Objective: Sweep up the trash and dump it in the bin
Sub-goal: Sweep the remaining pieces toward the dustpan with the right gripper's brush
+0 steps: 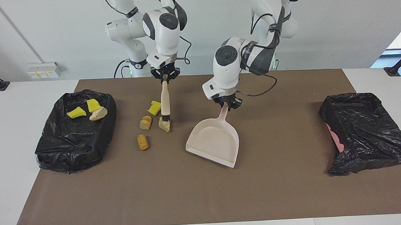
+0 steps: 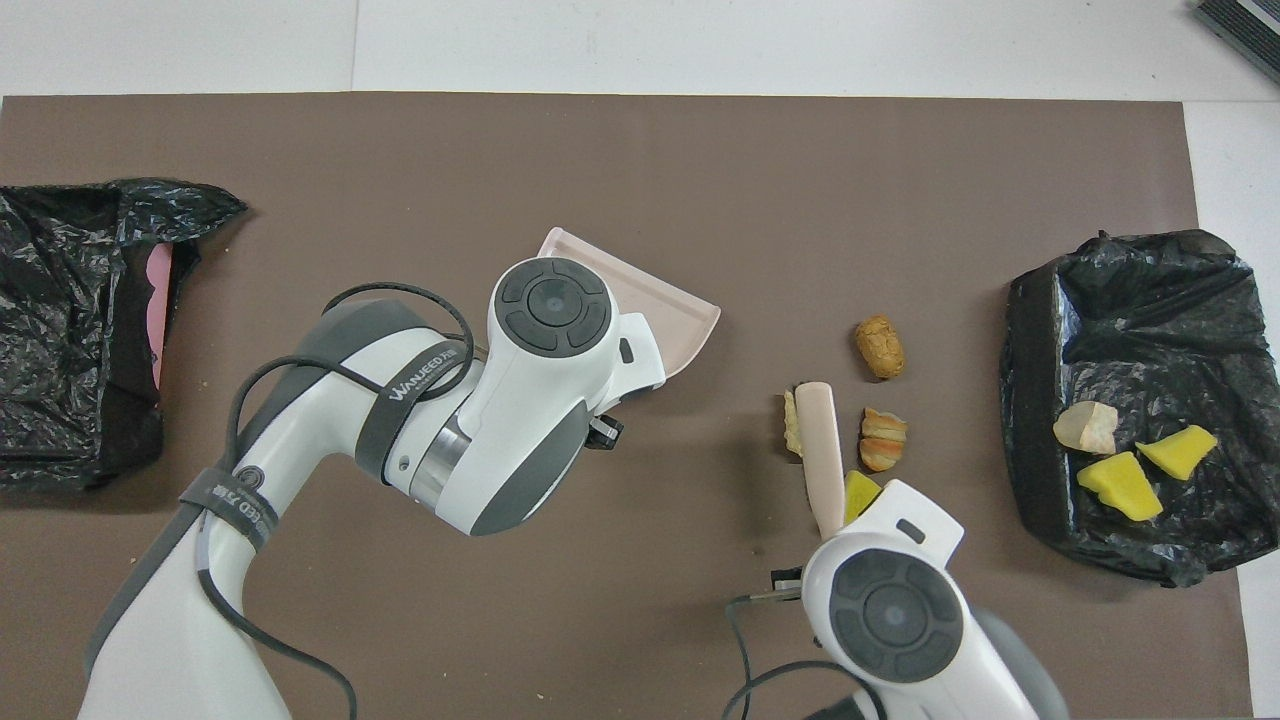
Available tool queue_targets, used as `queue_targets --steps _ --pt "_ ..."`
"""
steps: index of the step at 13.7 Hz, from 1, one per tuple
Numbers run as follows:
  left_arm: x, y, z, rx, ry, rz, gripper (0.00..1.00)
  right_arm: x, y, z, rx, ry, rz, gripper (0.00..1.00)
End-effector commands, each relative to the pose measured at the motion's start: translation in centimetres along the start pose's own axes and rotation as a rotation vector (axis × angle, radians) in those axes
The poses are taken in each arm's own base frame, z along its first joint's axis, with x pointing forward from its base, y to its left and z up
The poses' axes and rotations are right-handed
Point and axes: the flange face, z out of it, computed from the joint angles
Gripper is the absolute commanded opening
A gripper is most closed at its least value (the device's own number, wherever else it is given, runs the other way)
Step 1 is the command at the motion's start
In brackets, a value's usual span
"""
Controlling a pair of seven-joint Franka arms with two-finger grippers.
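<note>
The right gripper (image 1: 165,77) has its jaws clamped on the top of the brush (image 1: 165,101), which hangs almost upright with its dark bristles touching a pale bread chunk (image 1: 165,125). In the overhead view the brush handle (image 2: 822,455) runs from the gripper toward twelve o'clock, covering part of that chunk.

The left gripper (image 1: 228,103) has its jaws closed on the handle of the pale pink dustpan (image 1: 212,143). The pan is raised and tilted, its open mouth turned toward seven o'clock in the facing view, toward the right arm's end of the table. Seen from overhead, the whole front edge of the dustpan (image 2: 660,305) shows past the left arm's wrist.

The loose trash sits on the brown mat (image 1: 204,200) between the dustpan and the bin at the right arm's end. There is a yellow foam wedge (image 1: 155,107) nearest the robots, a striped orange piece (image 1: 145,122) beside the pale chunk, and a tan roll (image 1: 142,142) farthest from the robots, at about six o'clock from the group in the facing view.

The black-lined bin (image 1: 74,145) at the right arm's end already holds two yellow wedges (image 1: 76,113) (image 1: 93,105) and one pale bread piece (image 1: 99,114). A second black bag (image 1: 367,132) lies at the left arm's end, with a strip of pink showing at its edge.
</note>
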Motion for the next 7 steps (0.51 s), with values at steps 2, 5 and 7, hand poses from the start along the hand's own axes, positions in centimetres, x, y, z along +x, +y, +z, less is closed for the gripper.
queue_targets --steps 2,5,7 --pt "-1.1 -0.7 -0.1 0.024 -0.02 0.242 0.0 5.3 5.2 0.9 -0.065 0.013 -0.064 0.0" --pt "-2.4 -0.4 0.6 0.093 -0.049 0.359 0.0 9.3 9.4 4.1 -0.152 -0.006 -0.092 0.0" --pt "-2.9 0.4 0.8 0.114 -0.061 0.427 0.0 10.4 11.3 4.7 -0.207 0.012 -0.135 0.0"
